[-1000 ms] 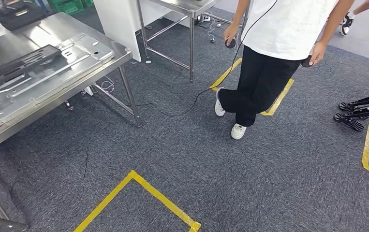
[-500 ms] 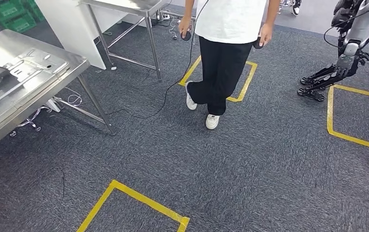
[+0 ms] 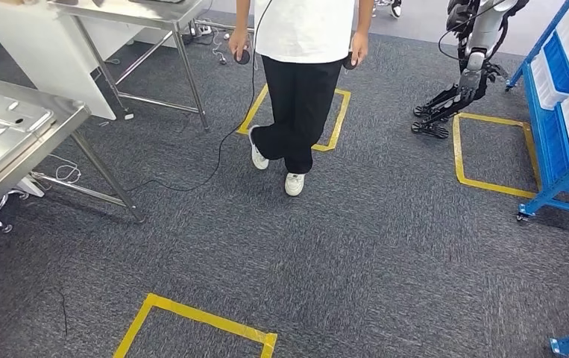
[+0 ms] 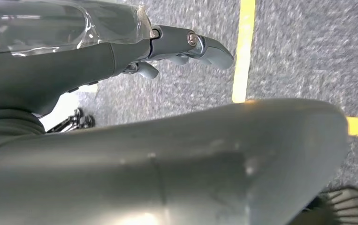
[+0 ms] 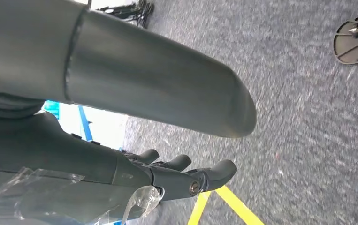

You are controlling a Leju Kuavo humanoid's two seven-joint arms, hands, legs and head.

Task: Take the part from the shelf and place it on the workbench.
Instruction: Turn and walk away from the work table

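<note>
Both robot hands, left robot hand (image 4: 186,47) and right robot hand (image 5: 186,176), are hanging empty, fingers loosely apart, while the blue metal shelf (image 3: 557,112) is standing ahead-right, nearer the right arm; part itself indistinguishable.

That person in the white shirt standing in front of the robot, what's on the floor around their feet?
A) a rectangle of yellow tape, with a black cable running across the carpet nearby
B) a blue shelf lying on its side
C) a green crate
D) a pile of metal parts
A: in the head view the person stands at a yellow tape rectangle on the grey carpet, and a black cable trails past.
</note>
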